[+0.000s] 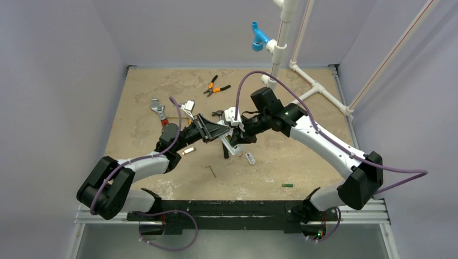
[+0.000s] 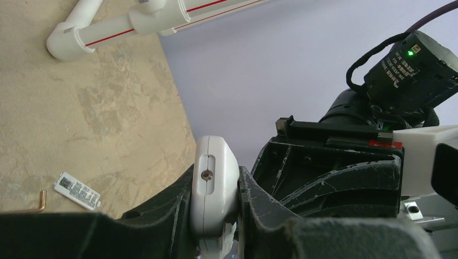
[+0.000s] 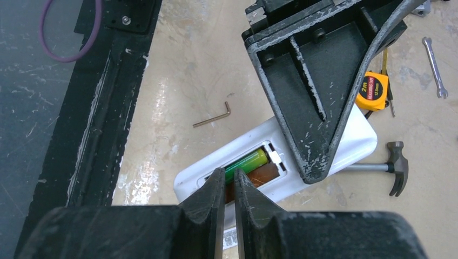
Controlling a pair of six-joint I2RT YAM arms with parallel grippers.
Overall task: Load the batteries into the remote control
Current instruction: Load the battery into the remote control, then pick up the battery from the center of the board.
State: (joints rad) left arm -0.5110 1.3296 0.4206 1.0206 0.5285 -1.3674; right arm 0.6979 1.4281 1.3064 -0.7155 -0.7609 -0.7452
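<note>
My left gripper (image 2: pixel 216 171) is shut on the white remote control (image 2: pixel 215 186) and holds it edge-on above the table. From the right wrist, the remote control (image 3: pixel 354 141) shows its open battery bay, with one green battery (image 3: pixel 249 161) lying in a slot and the slot beside it bare brown. My right gripper (image 3: pixel 229 174) has its jaws nearly together with nothing between them, and its tips sit right over that battery's near end. A second green battery (image 1: pixel 287 185) lies on the table at the front right. From above, both grippers (image 1: pixel 213 131) (image 1: pixel 233 135) meet at mid-table.
A bent hex key (image 3: pixel 213 116) and a small labelled white piece (image 2: pixel 77 190) lie below the remote. A hammer (image 3: pixel 397 166), a yellow tape measure (image 3: pixel 372 90) and a thin spanner (image 3: pixel 435 66) lie behind. Pliers (image 1: pixel 216 87), a wrench (image 1: pixel 157 109) and white pipework (image 1: pixel 281 48) are at the back.
</note>
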